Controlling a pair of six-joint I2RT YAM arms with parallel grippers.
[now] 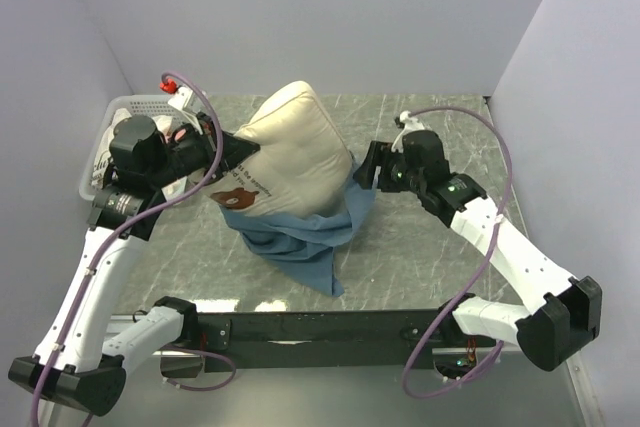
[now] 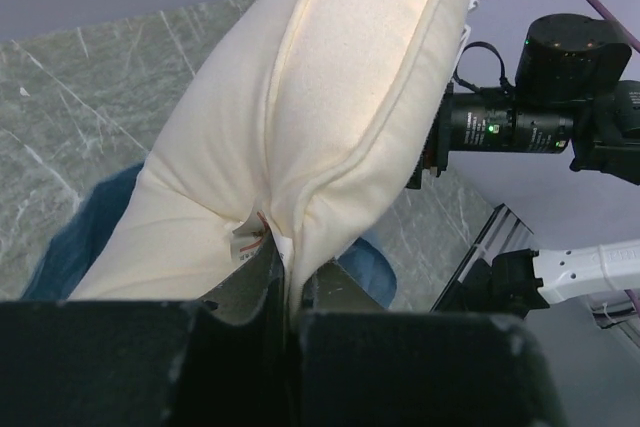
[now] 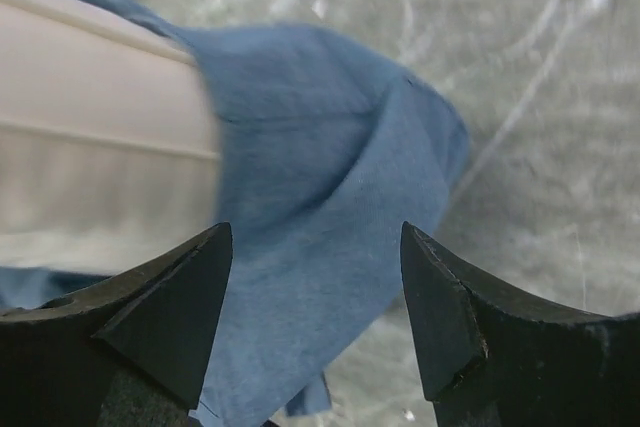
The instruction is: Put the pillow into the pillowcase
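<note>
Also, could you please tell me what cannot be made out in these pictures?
Top view: the mouth of the pillowcase, hidden under the pillow.
Top view: the black text by the bear, too small to read.
Top view: what the basket holds, blocked by the left arm.
Right wrist view: the pillow, blurred and cut off by the left edge.

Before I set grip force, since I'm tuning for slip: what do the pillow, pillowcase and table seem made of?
Pillow: matte cream woven cloth, likely cotton; weave and seam show.
Pillowcase: thin soft blue fabric, matte; wrinkles and drapes.
Table: hard grey marble-look top, white veins; stone or laminate, cannot tell.
</note>
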